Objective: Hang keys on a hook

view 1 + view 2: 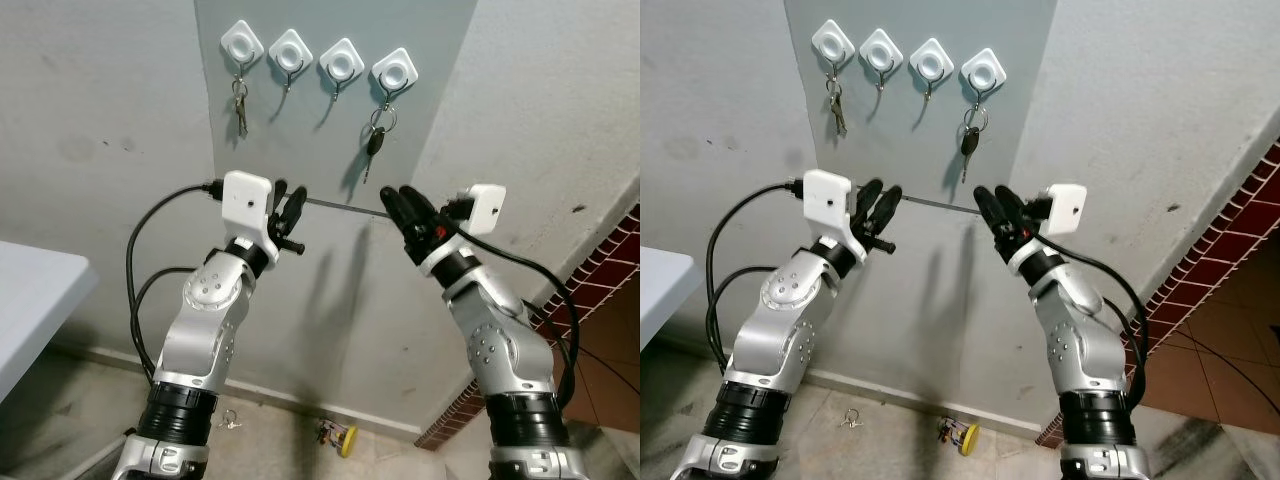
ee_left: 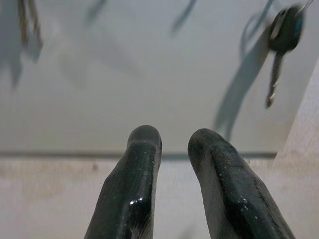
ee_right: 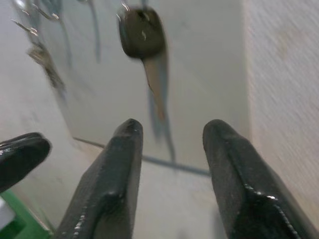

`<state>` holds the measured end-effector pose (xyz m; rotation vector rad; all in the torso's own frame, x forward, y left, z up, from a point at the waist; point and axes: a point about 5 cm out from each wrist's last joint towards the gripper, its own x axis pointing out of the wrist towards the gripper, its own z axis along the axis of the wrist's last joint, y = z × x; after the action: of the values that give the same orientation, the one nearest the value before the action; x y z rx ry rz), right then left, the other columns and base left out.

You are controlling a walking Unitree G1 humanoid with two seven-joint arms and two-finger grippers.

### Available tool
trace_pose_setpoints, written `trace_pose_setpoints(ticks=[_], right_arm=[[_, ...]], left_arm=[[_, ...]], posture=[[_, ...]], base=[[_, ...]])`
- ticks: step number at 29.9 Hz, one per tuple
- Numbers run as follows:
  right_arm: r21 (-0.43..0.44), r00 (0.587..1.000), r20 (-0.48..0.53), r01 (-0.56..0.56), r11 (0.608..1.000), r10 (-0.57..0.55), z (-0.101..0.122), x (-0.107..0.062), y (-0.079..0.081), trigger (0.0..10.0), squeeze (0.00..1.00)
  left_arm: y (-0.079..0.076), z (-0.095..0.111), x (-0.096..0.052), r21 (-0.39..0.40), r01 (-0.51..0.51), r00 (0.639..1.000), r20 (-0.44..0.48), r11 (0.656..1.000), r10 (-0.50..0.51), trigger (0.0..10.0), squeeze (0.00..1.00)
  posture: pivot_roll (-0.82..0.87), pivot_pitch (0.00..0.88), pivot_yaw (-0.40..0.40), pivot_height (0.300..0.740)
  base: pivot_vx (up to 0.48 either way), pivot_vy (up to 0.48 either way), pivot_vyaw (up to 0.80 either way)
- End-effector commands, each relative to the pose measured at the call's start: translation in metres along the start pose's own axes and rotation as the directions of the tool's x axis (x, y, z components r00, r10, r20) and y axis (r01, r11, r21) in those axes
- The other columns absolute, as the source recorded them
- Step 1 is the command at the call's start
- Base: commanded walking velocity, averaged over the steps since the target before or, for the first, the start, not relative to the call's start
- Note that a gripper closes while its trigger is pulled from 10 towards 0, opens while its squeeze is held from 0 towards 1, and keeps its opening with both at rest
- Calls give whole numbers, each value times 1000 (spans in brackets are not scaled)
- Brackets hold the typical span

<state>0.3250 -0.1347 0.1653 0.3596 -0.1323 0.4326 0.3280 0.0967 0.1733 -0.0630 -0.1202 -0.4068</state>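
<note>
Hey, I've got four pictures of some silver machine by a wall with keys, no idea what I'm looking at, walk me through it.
This is a humanoid robot with two silver arms, each ending in a pincer of two black fingers. Two pictures come from cameras in its head, looking forward at a grey wall panel. Four white hooks sit there in a row. A key bunch hangs on the leftmost, a black-headed key on the rightmost. The left pincer and right pincer are raised below the hooks, both open and holding nothing. The other two pictures come from wrist cameras looking along each pincer's fingers. More keys and a yellow keychain lie on the floor.
</note>
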Motion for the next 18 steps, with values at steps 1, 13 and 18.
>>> trace_pose_setpoints(ticks=[1, 13, 18], right_arm=[[-37, 998, -1, 64, 997, -64, -4, -7, -2, 10000, 1000], [-64, 983, -20, 180, 982, -182, -29, -44, -6, 10000, 1000], [-91, 972, -26, 229, 969, -233, -34, -60, -11, 10000, 1000]], left_arm=[[-1, -9, -3, -18, -17, 1000, -26, 1000, 17, 10000, 0], [10, -38, -22, -85, -49, 994, -102, 995, 40, 10000, 0], [19, -43, -35, -147, -65, 993, -108, 987, 49, 10000, 0]], posture=[[-54, 0, -64, 740], [-97, 0, -27, 740], [-111, 0, -11, 740]], base=[[0, 0, 0], [0, 0, 0], [0, 0, 0]])
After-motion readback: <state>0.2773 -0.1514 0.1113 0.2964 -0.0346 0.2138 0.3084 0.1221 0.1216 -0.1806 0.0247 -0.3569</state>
